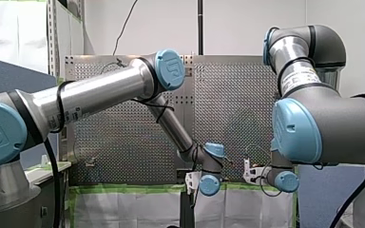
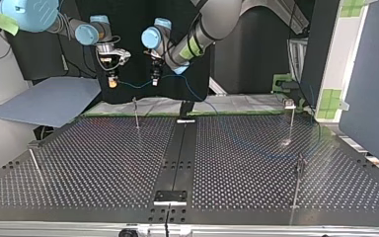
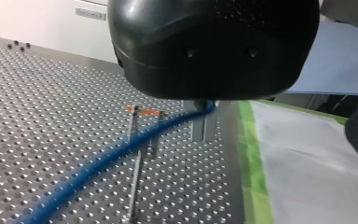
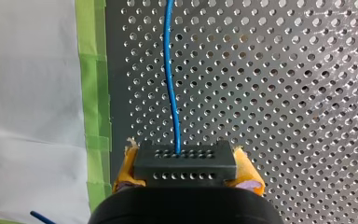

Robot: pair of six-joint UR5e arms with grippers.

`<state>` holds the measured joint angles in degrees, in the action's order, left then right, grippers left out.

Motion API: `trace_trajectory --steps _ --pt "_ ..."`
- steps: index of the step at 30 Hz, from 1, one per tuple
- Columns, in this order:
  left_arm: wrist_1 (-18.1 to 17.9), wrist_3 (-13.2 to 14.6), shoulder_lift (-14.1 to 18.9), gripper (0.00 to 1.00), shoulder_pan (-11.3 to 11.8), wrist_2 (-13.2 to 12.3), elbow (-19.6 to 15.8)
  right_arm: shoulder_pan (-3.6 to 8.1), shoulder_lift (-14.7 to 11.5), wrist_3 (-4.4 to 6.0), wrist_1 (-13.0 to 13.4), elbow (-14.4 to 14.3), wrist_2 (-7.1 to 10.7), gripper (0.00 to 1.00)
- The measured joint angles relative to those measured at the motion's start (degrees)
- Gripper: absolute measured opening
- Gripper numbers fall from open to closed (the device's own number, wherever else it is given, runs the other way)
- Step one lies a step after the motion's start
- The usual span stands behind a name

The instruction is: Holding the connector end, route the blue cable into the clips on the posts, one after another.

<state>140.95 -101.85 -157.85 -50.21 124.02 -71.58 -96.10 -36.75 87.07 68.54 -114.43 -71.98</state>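
My right gripper has its yellow pads shut on a black connector block. The blue cable leaves the block and runs ahead over the perforated table. In the top view my right gripper hangs high over the far edge. My left gripper hangs beside it, joined to it by a short sagging span of blue cable. In the left wrist view the blue cable comes out from under my left gripper, whose black body hides the fingers. Below it stands a post with an orange clip.
Thin posts stand on the table in the top view: one at the far left, one at the far right, one at the near left, one at the near right. Green tape edges the table's far side.
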Motion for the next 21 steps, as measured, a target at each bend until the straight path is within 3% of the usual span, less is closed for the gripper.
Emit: trace_trajectory --steps 6,12,21 --pt "0.6 0.0 -0.3 0.0 0.0 0.4 2.2 0.22 0.0 -0.49 -0.2 0.4 0.39 0.0" --pt "2.7 0.4 -3.0 0.0 0.0 0.1 5.2 -0.06 0.0 -0.22 -2.1 2.7 2.51 0.0" --pt "4.1 0.5 -4.2 0.0 0.1 2.5 8.1 1.2 0.1 0.48 -3.9 4.2 3.34 0.0"
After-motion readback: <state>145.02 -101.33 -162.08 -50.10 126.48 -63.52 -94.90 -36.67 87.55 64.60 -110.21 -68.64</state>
